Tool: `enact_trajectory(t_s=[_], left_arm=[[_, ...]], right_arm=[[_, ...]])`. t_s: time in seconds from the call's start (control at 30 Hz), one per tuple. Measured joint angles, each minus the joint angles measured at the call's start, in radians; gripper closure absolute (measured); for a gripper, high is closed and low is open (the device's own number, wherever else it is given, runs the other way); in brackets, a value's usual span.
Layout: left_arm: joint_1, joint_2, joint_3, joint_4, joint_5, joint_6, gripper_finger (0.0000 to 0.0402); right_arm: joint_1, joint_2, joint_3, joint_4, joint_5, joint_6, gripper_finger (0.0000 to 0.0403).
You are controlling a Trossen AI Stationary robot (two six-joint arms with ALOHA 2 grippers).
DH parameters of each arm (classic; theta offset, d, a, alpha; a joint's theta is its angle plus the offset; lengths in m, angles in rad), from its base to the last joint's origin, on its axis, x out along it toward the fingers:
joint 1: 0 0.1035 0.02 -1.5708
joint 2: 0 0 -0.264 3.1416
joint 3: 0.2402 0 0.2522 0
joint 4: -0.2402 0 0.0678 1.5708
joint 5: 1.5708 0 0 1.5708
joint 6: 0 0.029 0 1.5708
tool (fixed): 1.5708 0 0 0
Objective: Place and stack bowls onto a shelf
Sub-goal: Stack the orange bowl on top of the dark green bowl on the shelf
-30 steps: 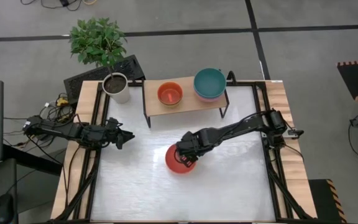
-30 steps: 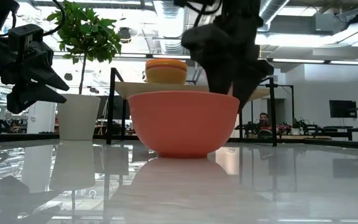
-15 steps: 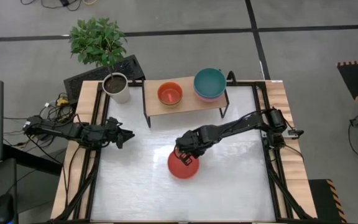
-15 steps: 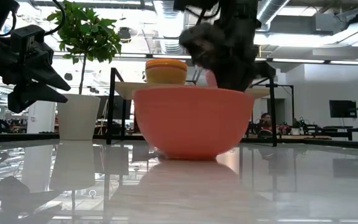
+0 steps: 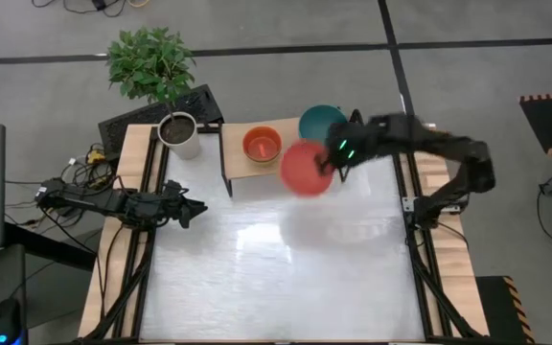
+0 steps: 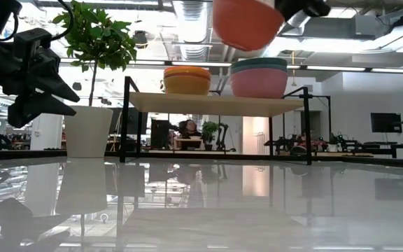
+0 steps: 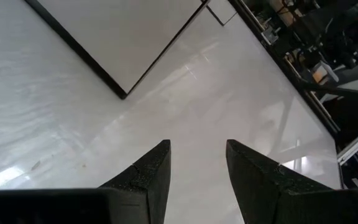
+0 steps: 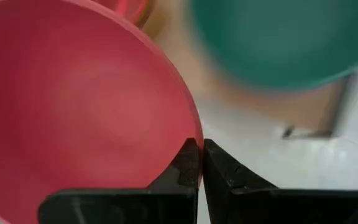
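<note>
- Right gripper (image 8: 199,163): jaws clamped on red bowl (image 5: 307,169) rim, airborne at shelf (image 5: 295,156) front edge, 12 o'clock on worktop (image 5: 276,278).
- Low view alone confirms bowl above shelf height.
- Left gripper (image 7: 197,165): jaws parted, 9 o'clock.

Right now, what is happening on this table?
The right gripper holds a red bowl by its rim, in the air beside the shelf. Two stacks already stand on the shelf, an orange-topped one and a teal-topped one. The left gripper waits open, low at the table's left side.
</note>
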Motion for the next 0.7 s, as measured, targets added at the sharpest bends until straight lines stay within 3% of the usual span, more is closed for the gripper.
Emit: enact_trajectory(t_s=[0.2, 0.37, 0.7], left_arm=[[0.0, 0.0, 0.0, 0.0, -0.001, -0.034, 0.0262], [0.0, 0.0, 0.0, 0.0, -0.003, -0.052, 0.0262], [0.0, 0.0, 0.0, 0.0, -0.012, -0.077, 0.0262]], right_arm=[[-0.233, -0.08, 0.0, 0.01, 0.017, -0.061, 0.0377], [-0.386, -0.043, 0.0, 0.051, -0.07, -0.167, 0.0377], [-0.51, 0.016, 0.0, -0.002, -0.133, -0.252, 0.0377]])
